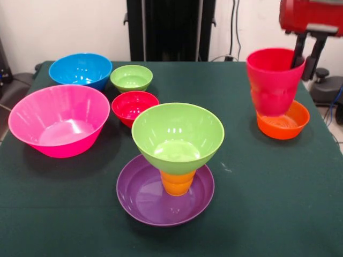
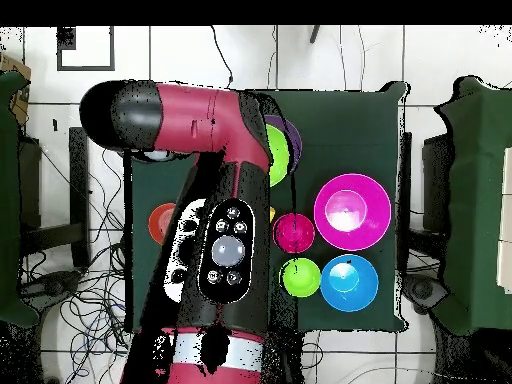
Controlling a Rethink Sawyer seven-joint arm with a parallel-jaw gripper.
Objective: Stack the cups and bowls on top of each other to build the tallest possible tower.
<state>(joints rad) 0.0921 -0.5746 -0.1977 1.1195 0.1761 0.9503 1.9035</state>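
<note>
Seven glossy round plastic bowls and two stepped plastic cups can be counted in the front view, on the dark green cloth table (image 1: pixel 69 214).

At the left lies the big ribbed pink bowl (image 1: pixel 59 120), and behind it the blue bowl (image 1: pixel 80 69). To their right stands the small green bowl (image 1: pixel 131 78), and just in front of it the small red bowl (image 1: pixel 134 106); the two seem to touch, or nearly so.

In the middle is the tower: the wide shallow purple bowl (image 1: pixel 165 191) as base, an orange tapered cup (image 1: pixel 178 182) standing in it mouth up, and the large lime green bowl (image 1: pixel 178 137) resting upright on the cup. The green bowl hides most of the cup.

At the right above the small orange bowl (image 1: pixel 283 120) the gripper holds a red stepped cup (image 1: pixel 274 81), upright and a little tilted. The gripper (image 1: pixel 305 51) comes down at the cup's rim, with one dark finger (image 1: pixel 298 52) at the rim and the other outside it; it pinches the wall.

A bit of something yellow shows beside the arm in the overhead view, near the small red bowl. In the overhead view the red and black arm (image 2: pixel 225 240) covers the tower and the orange bowl only in part.
</note>
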